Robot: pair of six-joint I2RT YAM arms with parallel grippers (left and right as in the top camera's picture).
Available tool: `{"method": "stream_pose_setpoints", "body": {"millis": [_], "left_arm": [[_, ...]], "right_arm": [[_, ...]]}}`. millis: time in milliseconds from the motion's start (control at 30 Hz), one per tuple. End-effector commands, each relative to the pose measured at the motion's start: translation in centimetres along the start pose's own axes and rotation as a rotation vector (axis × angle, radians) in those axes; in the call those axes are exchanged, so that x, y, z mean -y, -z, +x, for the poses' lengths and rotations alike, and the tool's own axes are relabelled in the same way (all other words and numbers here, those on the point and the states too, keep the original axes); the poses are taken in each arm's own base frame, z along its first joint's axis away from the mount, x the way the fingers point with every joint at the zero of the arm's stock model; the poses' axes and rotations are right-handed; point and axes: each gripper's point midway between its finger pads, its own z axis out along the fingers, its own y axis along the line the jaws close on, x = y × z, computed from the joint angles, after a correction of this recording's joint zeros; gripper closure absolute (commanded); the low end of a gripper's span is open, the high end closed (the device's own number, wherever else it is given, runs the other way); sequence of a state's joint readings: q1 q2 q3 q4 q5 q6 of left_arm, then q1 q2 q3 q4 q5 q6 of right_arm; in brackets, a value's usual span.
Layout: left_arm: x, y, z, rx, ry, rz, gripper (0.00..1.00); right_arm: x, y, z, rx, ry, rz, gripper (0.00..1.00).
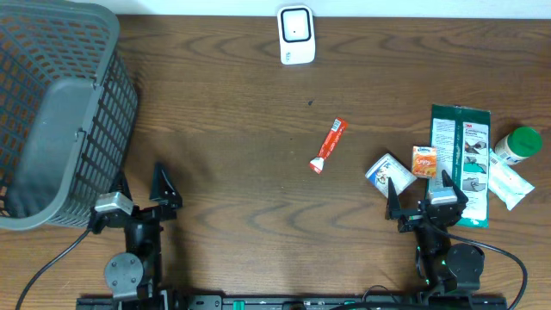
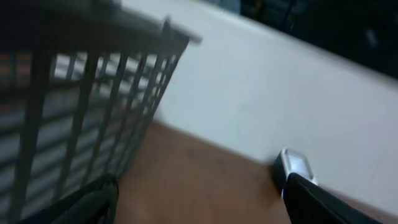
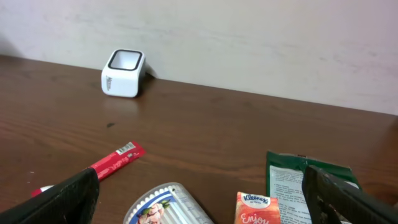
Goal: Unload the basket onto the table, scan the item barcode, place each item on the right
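Scanner (image 1: 295, 34) is sitting at the upper centre of the bench (image 1: 241, 103), red sachet (image 1: 328, 145) lying mid-frame. Left end effector (image 1: 140, 185) and right end effector (image 1: 420, 191) are both gaping wide, holding nothing.

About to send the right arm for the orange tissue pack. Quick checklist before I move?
1. Right gripper open, empty: ok.
2. Left gripper open, empty, beside the basket: ok.
3. Orange tissue pack just ahead of right gripper: ok.
4. Room around it: not ok, blue-white packet and green package sit close on either side.
5. Barcode side: cannot tell.
6. Scanner at far edge, nothing in front of it: ok.
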State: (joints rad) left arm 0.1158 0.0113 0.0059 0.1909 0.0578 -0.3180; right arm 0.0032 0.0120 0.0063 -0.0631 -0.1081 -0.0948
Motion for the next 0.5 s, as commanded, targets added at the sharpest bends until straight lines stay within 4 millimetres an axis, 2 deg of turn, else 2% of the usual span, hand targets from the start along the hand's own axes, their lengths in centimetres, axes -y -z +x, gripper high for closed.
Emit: {"method": "stream_pose_setpoints", "body": {"millis": [0,100,267,467], "left_arm": [[0.1,0.1,0.3,-0.013,0.002,0.010,0.16],[-0.5,0.1,1.6,-0.065,-0.011,-0.017,0.16],[-2.0,0.9,6.0,-0.243,-0.055,-0.082,0.16],[-1.5,0.9,6.1,-0.254,-0.212,-0.036,0.16]], "right_arm": [[-0.2,0.0,0.0,0.001,-0.011,-0.007,0.01],[-0.2,0.0,0.0,0.001,-0.011,-0.007,0.01],[-0.2,0.0,0.0,0.001,-0.011,-0.007,0.01],[-0.2,0.0,0.0,0.001,-0.011,-0.007,0.01]]}}
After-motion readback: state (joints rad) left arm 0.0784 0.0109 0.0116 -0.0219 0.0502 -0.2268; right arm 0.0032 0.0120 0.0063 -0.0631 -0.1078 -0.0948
